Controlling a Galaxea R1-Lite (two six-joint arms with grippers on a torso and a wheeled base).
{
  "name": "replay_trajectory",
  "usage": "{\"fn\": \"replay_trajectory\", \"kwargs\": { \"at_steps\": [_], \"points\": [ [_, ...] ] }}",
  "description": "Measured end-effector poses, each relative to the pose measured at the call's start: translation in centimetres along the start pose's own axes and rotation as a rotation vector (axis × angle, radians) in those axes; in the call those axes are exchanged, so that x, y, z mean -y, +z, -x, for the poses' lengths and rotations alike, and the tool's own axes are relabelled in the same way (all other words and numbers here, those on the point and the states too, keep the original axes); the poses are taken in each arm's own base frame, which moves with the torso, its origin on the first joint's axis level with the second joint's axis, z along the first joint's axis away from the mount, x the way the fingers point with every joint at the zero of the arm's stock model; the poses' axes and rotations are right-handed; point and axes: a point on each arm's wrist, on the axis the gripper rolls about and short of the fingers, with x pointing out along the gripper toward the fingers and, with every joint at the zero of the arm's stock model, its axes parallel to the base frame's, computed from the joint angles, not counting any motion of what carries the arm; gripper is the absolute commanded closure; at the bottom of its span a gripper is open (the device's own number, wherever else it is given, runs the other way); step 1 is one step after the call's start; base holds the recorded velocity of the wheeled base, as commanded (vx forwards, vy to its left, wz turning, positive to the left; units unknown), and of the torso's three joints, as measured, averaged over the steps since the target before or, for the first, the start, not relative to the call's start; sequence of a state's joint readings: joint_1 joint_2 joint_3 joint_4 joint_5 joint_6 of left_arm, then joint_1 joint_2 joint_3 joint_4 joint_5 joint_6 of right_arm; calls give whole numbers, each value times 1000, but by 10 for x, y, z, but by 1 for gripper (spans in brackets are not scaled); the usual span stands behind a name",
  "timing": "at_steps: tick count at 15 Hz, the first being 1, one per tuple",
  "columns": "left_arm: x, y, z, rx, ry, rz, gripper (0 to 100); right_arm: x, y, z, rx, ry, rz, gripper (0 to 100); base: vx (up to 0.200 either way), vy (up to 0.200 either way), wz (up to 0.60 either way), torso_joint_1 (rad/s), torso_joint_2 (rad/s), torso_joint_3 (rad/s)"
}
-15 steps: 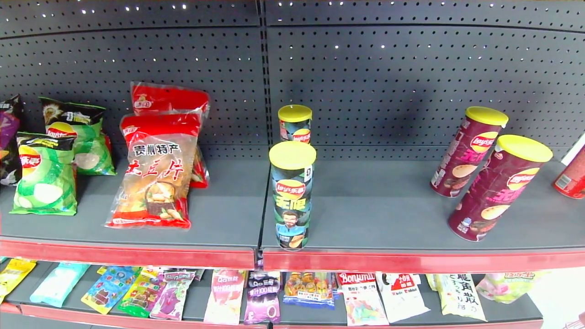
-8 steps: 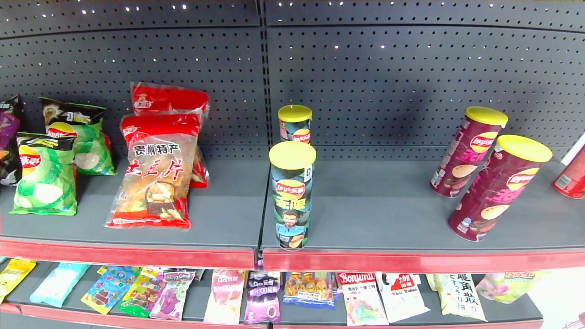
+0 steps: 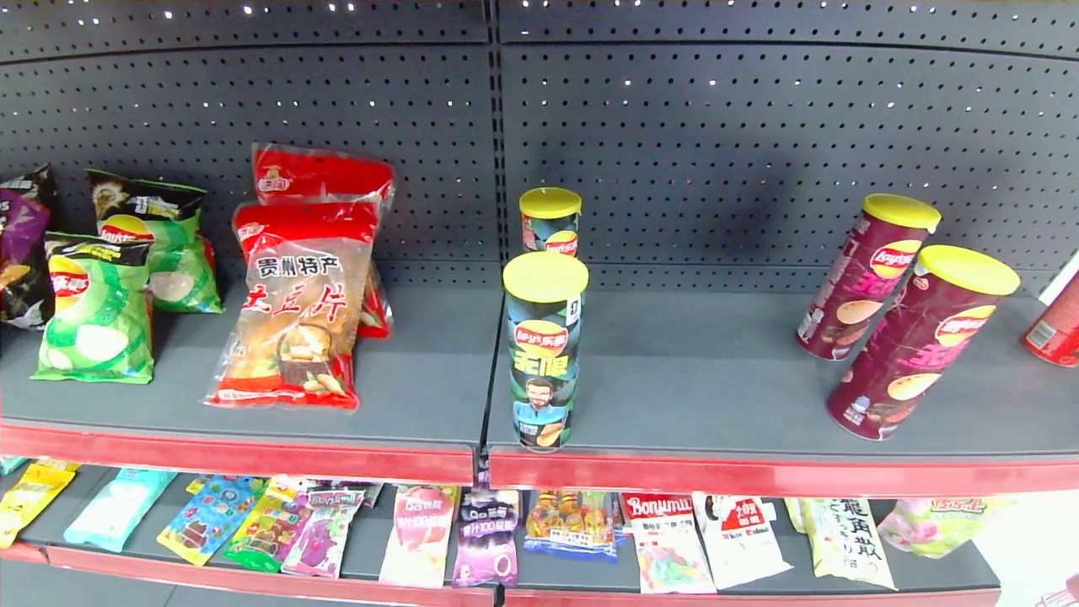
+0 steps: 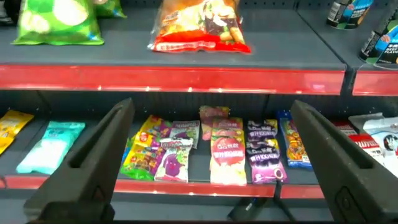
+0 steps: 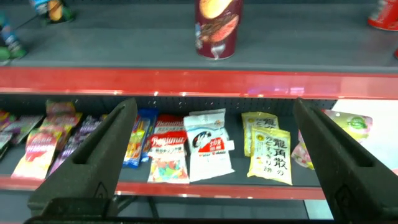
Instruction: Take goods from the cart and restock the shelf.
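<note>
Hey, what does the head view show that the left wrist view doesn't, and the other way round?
The head view adds the front purple can, the back purple can and the pegboard back wall. The left wrist view adds the left gripper, open, facing the lower shelf. Both share the red bag, the green bag and the candy packets.

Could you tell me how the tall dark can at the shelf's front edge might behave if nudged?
The can is tall, narrow and upright, so it would probably tip rather than slide. It stands close to the shelf's front edge, so a forward tip could send it off. Once down, its round body would likely roll.
</note>
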State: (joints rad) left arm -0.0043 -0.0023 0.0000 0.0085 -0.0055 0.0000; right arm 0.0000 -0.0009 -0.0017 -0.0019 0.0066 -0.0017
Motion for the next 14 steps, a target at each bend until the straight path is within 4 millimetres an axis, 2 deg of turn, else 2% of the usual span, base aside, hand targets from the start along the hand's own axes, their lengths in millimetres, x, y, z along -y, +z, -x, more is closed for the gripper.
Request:
{"fn": "replay_trajectory", "kwargs": {
  "at_steps": [3, 9, 14],
  "points": [
    [0, 0, 0, 0, 0, 0, 0, 0, 0, 0, -1, 1, 0, 0, -200, -200, 0, -2, 1, 4],
    [0, 0, 0, 0, -1, 0, 0, 0, 0, 0, 0, 0, 0, 0, 0, -200, 0, 0, -2, 4],
    [0, 0, 0, 0, -1, 0, 0, 0, 0, 0, -2, 0, -2, 0, 0, 0, 0, 0, 0, 0]
  ]
}}
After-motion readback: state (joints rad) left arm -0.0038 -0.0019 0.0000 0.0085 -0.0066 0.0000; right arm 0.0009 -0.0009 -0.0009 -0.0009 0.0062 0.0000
